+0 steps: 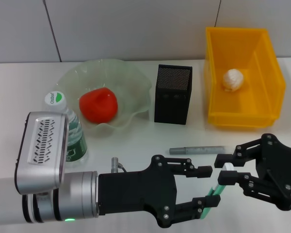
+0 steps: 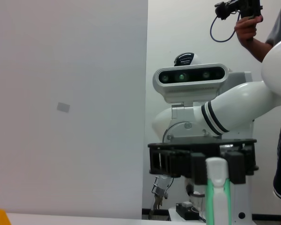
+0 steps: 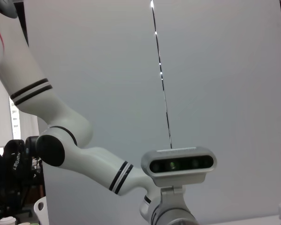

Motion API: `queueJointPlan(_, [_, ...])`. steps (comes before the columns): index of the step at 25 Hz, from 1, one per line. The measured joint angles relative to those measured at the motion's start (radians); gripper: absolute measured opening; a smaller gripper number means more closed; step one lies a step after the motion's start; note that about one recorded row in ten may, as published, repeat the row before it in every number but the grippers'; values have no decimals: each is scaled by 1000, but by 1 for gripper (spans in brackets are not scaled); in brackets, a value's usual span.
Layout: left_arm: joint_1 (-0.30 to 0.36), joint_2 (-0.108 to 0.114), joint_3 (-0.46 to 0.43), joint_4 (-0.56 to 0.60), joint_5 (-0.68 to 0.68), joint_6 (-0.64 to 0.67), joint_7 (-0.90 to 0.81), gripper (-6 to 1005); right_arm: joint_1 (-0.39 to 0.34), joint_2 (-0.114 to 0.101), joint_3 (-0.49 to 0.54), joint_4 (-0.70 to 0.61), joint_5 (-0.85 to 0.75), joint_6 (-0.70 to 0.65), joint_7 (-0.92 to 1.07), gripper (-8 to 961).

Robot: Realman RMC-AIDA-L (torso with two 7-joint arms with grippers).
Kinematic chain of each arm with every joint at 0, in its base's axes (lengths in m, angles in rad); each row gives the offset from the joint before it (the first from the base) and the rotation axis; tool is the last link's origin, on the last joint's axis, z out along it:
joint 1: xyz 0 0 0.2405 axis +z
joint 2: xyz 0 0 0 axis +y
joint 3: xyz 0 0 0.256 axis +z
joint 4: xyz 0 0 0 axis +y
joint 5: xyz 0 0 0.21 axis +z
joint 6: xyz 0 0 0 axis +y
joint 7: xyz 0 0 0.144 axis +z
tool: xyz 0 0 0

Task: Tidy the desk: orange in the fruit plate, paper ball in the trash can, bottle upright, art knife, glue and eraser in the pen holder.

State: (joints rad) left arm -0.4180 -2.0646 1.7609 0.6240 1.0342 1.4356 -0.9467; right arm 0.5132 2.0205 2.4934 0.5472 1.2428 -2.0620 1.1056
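Note:
The reddish orange (image 1: pixel 98 105) lies in the clear glass fruit plate (image 1: pixel 136 82). In the yellow trash can (image 1: pixel 218 116) sits the paper ball (image 1: pixel 233 80). The bottle (image 1: pixel 72 133) stands upright at the left. A grey art knife (image 1: pixel 196 150) lies on the table in front of the black mesh pen holder (image 1: pixel 173 94). My right gripper (image 1: pixel 226 169) is shut on the white cap of the green glue (image 1: pixel 216 194), which hangs tilted. My left gripper (image 1: pixel 213 185) is open, its lower finger beside the glue's bottom end. The left wrist view shows the glue (image 2: pixel 218 197) in front of the right gripper (image 2: pixel 201 161). The eraser is out of view.
The left arm's silver and black forearm (image 1: pixel 59 194) stretches across the table's front, close to the bottle. The pen holder stands between the plate and the trash can. A person (image 2: pixel 271 42) stands behind the robot in the left wrist view.

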Motion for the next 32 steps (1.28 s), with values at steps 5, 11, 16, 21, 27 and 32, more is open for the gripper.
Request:
queueJointPlan(5, [3,1,-1,-3,0,2,0,479,-6,0,10,11,4,-19,-5,183])
queueJointPlan(11, [7,3,-1,-4,0,4,2,496,-12,-6,68,20,4,-29,2,183])
queueJointPlan(16, [14,3,-1,-13,0,4,8,683,-18,-9,133,28,5,-42,5,183])
queueJointPlan(21, [35,3,-7,-14,0,0,10,677,-22,-7,231,44,6,-45,5,182])
queueJointPlan(27, [78,3,-13,-14,0,-1,12,676,-5,5,350,44,48,33,-11,182])
queueJointPlan(32, [104,5,-14,-14,0,2,14,676,12,39,348,41,160,133,-71,182])
